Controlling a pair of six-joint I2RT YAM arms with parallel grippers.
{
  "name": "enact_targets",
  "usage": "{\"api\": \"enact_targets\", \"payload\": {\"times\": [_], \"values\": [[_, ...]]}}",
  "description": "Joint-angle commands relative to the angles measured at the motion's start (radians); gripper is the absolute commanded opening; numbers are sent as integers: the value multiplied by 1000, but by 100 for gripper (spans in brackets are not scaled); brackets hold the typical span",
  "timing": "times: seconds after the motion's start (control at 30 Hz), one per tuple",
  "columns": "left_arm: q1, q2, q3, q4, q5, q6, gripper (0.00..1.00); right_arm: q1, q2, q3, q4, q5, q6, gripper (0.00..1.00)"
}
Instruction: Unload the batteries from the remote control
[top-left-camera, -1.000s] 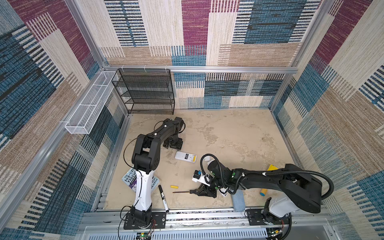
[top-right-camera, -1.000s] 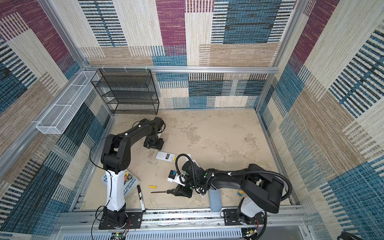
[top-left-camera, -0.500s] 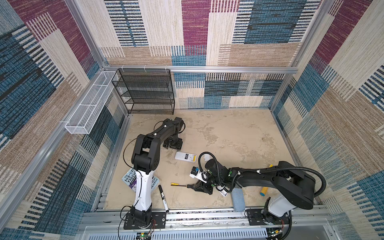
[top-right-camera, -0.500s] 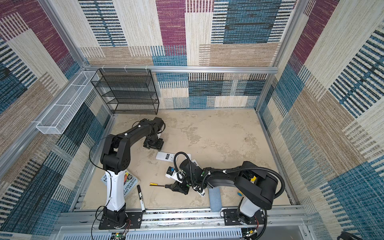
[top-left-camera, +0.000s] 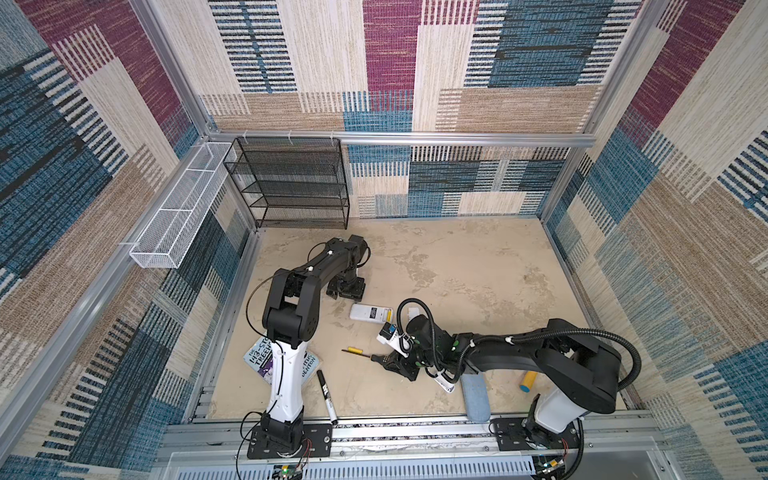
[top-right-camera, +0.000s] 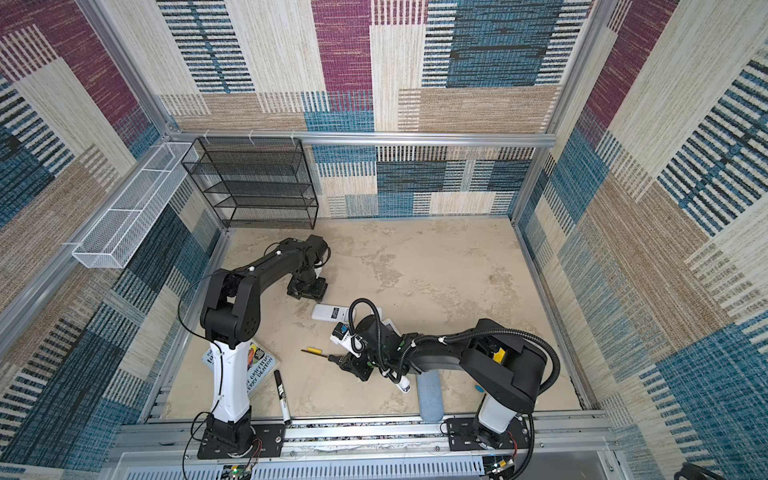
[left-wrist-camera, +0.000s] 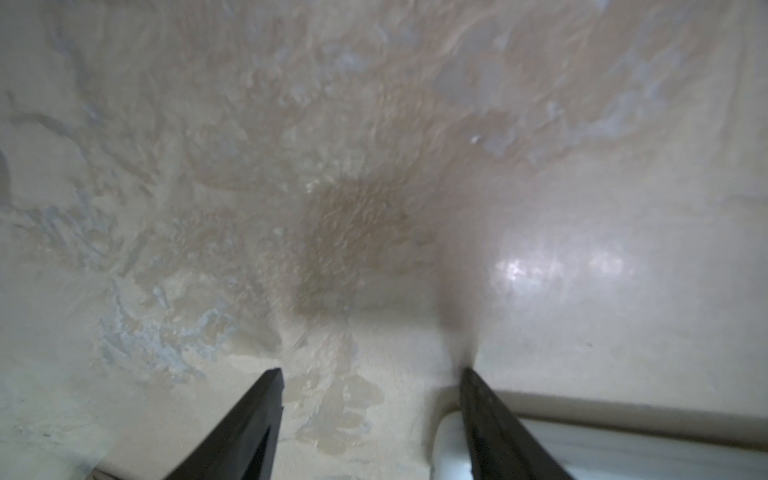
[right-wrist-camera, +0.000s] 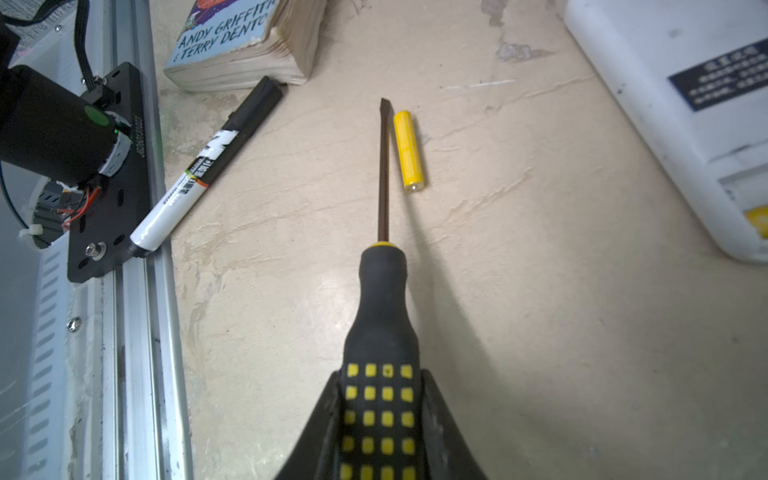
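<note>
Clearly, the right gripper was clamped narrowly on the black, yellow-dotted handle of a screwdriver, its fingers pressed against both sides of the grip. In both top views that gripper reached across the middle, low over the worktop, with the shaft pointing toward 9 o'clock. One yellow battery lay flat on the worktop just beside the far end of the shaft, almost parallel to it; whether blade and cell touched could not be told. In a top view the battery sat at 9 o'clock from the right gripper and at 6 o'clock from the white remote, apart from it. A bit of yellow showed at the remote's 3 o'clock end, too small to name. No other cells could be made out. The left gripper stood wide with only bare worktop between its fingers, one finger just beside the rounded end of the remote; contact could not be told. From above, the left gripper was at 10 o'clock from the remote. A marker lay at 7 o'clock from the battery, near the front rail, and a book at 9 o'clock, partly under the left arm.
</note>
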Motion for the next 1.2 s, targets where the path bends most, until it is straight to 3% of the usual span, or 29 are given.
{"api": "enact_targets", "payload": {"times": [0.0,0.23,0.73,0.97,1.17], "values": [[3,-12,-13,-5,-9,-13,70,-3,-4,-10,-45,66,39,0],[17,-53,-79,-5,-37,-47,68,-16,-25,-23,-48,82,43,0],[14,-116,-163,24,34,-79,64,-50,-86,-63,-51,98,48,0],[19,-105,-65,20,13,-56,74,-55,-100,-63,-66,82,38,0],[18,-58,55,7,55,-26,75,-55,-107,-72,-77,86,38,0]]}}
